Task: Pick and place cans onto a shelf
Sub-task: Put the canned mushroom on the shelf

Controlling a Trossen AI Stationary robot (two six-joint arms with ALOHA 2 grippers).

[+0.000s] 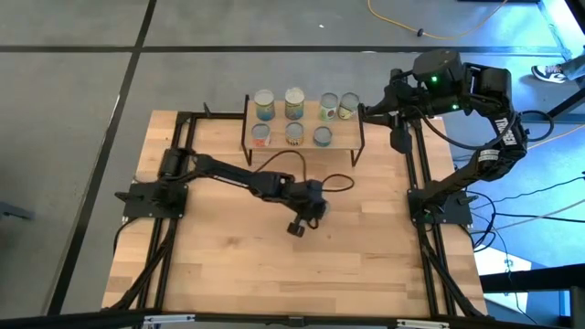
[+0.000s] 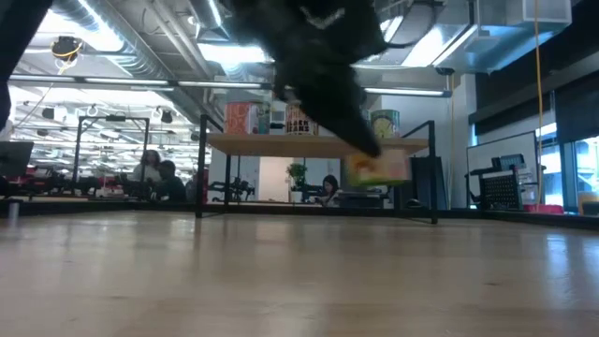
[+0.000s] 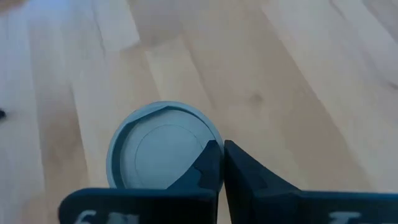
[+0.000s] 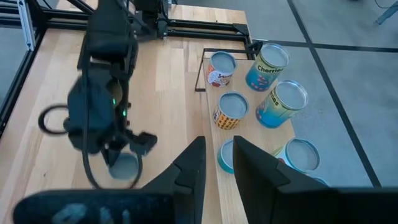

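while the left gripper (image 1: 296, 227) clamps the last can (image 3: 163, 146) off-centre above the table (image 1: 366, 265), it could slip out (right gripper (image 4: 217, 163) near the shelf (image 1: 343, 139), fingers nearly closed, empty).

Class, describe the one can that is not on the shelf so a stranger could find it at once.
Start at the wooden table and find the shelf at its far edge, holding seven cans. Come toward the middle of the table to the left gripper. The can there, with a plain grey top, is the only one off the shelf.
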